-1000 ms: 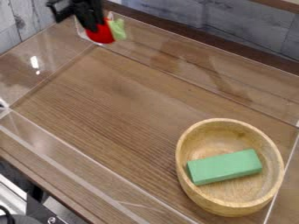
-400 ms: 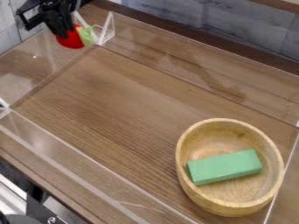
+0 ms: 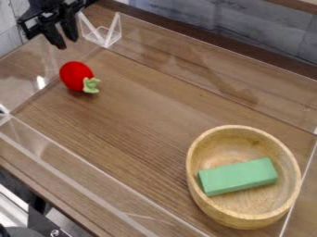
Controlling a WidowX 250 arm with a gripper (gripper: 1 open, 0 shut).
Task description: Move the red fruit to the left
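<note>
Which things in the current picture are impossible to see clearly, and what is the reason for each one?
- Gripper: in the camera view, its upper part and the arm are cut off by the top edge.
- Red fruit: its underside is turned away from the camera, so its contact with the table is hidden.
- Wooden bowl: the green block covers part of its floor.

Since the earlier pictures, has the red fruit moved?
Yes: the red fruit now lies lower in the view, farther left from the wooden bowl than at first.
</note>
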